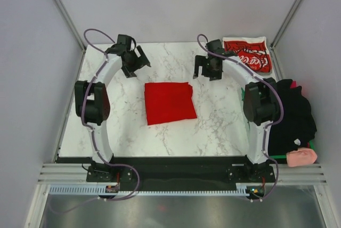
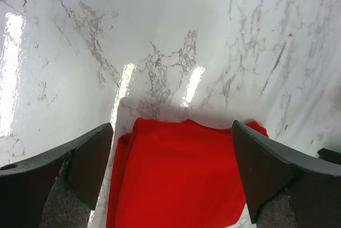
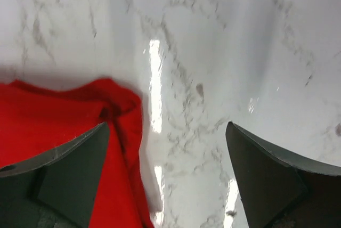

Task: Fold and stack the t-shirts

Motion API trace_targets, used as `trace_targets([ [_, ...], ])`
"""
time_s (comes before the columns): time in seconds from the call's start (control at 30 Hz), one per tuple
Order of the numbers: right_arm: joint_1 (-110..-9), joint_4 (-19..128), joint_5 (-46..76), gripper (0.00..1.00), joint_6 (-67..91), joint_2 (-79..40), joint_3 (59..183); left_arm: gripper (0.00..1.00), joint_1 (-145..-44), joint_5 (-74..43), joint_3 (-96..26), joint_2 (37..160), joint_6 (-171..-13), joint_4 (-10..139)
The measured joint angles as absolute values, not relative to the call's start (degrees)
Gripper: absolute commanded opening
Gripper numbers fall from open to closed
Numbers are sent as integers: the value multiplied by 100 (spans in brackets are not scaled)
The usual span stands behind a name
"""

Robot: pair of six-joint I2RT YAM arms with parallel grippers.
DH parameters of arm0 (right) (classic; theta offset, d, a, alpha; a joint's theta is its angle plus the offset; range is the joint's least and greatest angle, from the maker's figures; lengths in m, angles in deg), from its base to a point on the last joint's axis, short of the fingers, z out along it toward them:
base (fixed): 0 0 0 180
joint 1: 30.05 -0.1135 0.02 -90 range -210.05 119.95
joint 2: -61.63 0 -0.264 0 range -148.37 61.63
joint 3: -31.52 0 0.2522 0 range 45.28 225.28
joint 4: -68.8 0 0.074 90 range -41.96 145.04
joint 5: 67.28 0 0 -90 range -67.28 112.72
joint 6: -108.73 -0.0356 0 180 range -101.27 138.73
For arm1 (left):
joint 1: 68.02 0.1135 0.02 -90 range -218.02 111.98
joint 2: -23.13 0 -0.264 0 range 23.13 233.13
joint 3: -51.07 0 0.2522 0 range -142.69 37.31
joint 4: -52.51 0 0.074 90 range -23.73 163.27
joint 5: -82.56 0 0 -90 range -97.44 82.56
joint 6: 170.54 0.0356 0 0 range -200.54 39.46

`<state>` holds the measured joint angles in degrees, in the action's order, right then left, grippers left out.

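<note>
While both of my claws hang wide open with nothing held between their fingers, the plain red t-shirt (image 1: 169,103) lies folded flat at the centre of the marble surface (image 1: 224,132). It is a nearly square rectangle, slightly wider than deep, so its long axis runs roughly from 9 to 3 o'clock. Its near edge tilts a little, the 3 o'clock end sitting farther from my bases. My left claw (image 1: 137,62) hovers just beyond the shirt's 11 o'clock corner, and its wrist view shows the far edge of the red cloth spanning the gap between the two spread fingers, without touching them. My right claw (image 1: 206,72) hovers off the 1 o'clock corner; from its wrist the rumpled corner of the cloth shows under the left finger, with bare marble under the right one. The Coca-Cola t-shirt (image 1: 249,55) lies folded in the far corner at about 1 o'clock, well apart from the plain one. Its long axis also runs roughly 9 to 3, the white script facing up. At 3 o'clock, beside my right arm, a heap of black clothing (image 1: 292,113) sits with a pink item (image 1: 301,157) at its near end.
</note>
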<state>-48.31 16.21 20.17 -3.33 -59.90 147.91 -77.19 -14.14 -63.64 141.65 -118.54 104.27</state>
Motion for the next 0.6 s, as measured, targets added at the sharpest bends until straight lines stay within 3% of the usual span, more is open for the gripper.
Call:
trace_targets([
  [0.17,-4872,2314,835,98,-294,-5245,13593,98,-7751,-1574,-5671,13157,-11775,10475],
  [0.43,-4982,3048,-181,98,-384,-5807,13195,97,-7791,-1792,-3411,10534,-11559,10667],
  [0.57,-4951,3302,-376,93,-475,-5997,13230,97,-7789,-1854,-2535,9302,-11493,10735],
  [0.6,-4940,3354,-415,87,-495,-6023,13248,97,-7789,-1862,-2408,9107,-11478,10776],
])
